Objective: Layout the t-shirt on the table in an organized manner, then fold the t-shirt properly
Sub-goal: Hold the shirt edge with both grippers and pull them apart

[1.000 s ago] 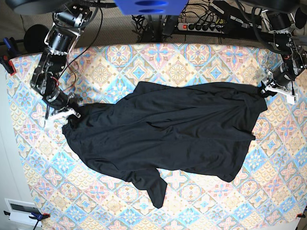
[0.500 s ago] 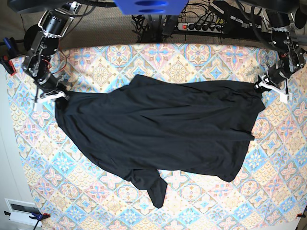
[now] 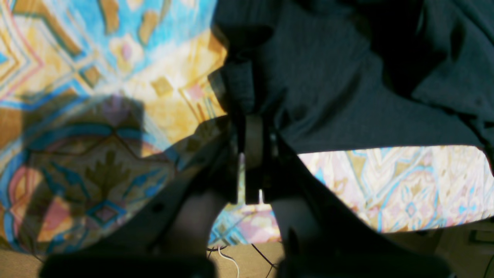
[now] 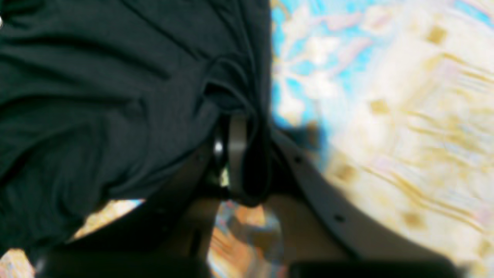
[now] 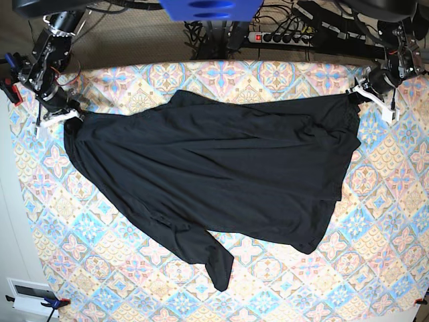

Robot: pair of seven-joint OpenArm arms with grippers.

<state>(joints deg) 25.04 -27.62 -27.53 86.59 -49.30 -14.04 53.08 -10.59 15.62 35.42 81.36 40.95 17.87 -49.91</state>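
Now | both claws (image 5: 354, 92) (image 5: 74, 115) clamp t-shirt (image 5: 214, 174) | power strip (image 5: 281, 37) behind table (image 5: 375, 255)

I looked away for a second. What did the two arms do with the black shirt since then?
Both grippers, left and right, each pinching an edge of the t-shirt, drew left and toward the far side of the table, stretching the cloth wider and flatter. The sleeve hanging toward the near edge stayed put.

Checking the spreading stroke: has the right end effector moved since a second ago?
Yes. In the base view the right end effector, shut on the t-shirt, has travelled toward the table's far left corner.
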